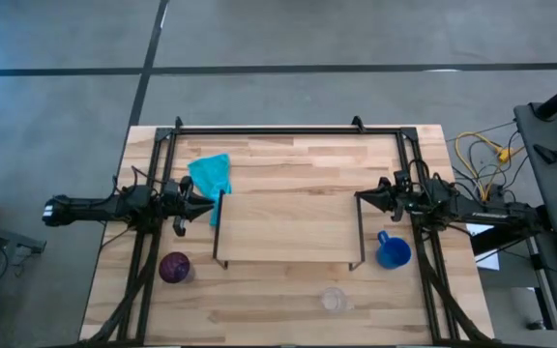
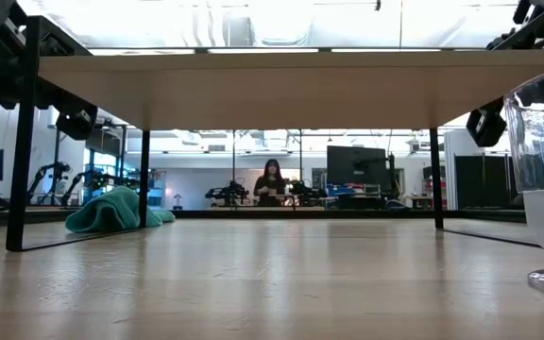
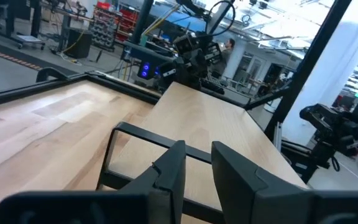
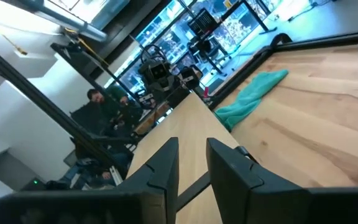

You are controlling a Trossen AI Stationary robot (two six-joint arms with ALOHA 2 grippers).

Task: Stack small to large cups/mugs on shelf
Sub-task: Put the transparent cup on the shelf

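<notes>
1. from my station i see the left gripper [image 1: 207, 206] poised at the left short end of the shelf [image 1: 288, 227], its fingers [image 3: 169, 171] parted by a narrow gap with nothing between them (the left wrist view shows bare shelf board through the gap).
2. the right gripper [image 1: 361, 197] sits at the opposite short end of the shelf, facing the left one across the board; its fingers [image 4: 160, 165] are likewise slightly apart and hold nothing.
3. the shelf stands on the table [image 1: 288, 319] between the two grippers, its top board bare, on black wire legs at both ends.
4. the purple cup [image 1: 174, 268] stands on the table near the left gripper, toward the front edge, beside the shelf's front left corner and apart from it.
5. the blue mug [image 1: 393, 251] stands just in front of the right gripper, beside the shelf's right end; i cannot tell whether it touches the leg.
6. the clear glass cup [image 1: 334, 300] stands in front of the shelf, nearer the right gripper than the left, well apart from both.
7. a teal cloth [image 1: 211, 174] lies crumpled just behind the left gripper, beside the shelf's back left corner.
8. in the low view a person [image 2: 272, 184] stands far back in the room.
</notes>
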